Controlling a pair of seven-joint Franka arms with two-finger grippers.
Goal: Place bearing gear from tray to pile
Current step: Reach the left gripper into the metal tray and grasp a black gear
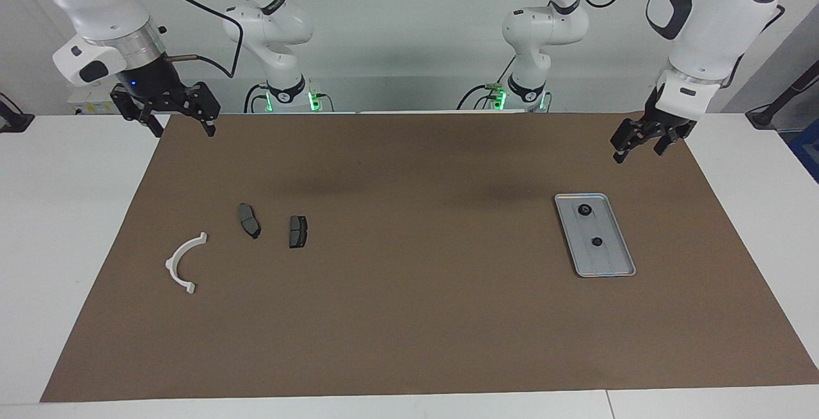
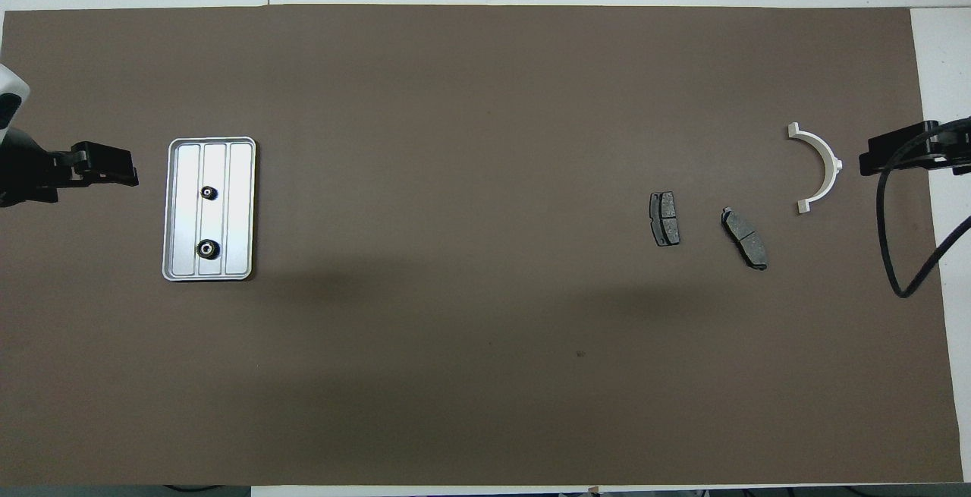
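A flat rectangular silver metal tray lies on the brown paper mat toward the left arm's end of the table. Two small black bearing gears sit in it along its middle, one nearer the robots than the other. Toward the right arm's end lies the pile: two dark grey brake pads side by side, apparently not touching, and a white half-ring plastic bracket beside them, farther from the robots and closer to the mat's edge.
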